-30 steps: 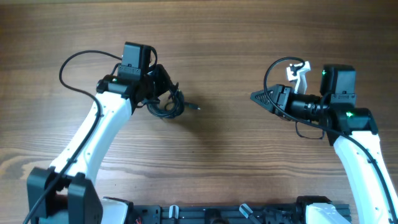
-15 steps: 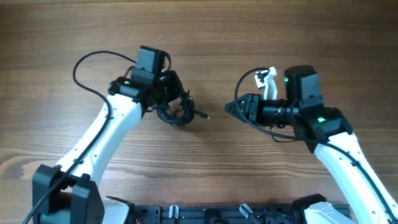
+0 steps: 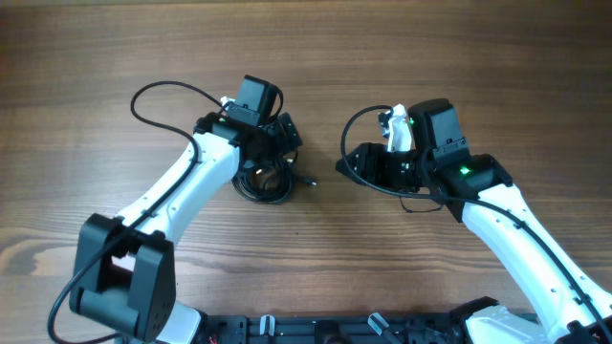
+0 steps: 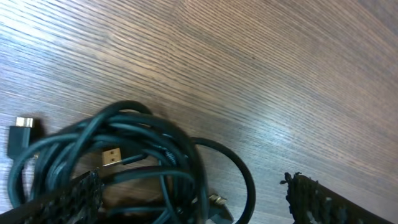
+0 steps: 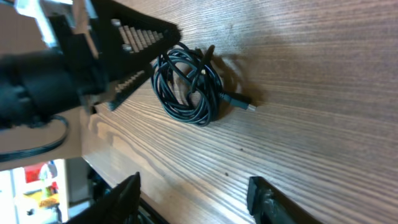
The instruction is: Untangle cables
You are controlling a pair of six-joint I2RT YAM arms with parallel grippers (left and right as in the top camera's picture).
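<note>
"Where are the cables?"

"Your cables (image 3: pixel 266 182) lie in one tight coil on the table (image 3: pixel 316 57). One plug (image 5: pixel 246 106) sticks out of the coil toward the right arm."

"And the claws?"

"Your left gripper (image 4: pixel 193 182) is right over the coil, fingers wide apart, one over the coil, the other clear to its right. Your right gripper (image 5: pixel 194 190) is near the coil's plug side, not touching it, fingers also spread."
</note>
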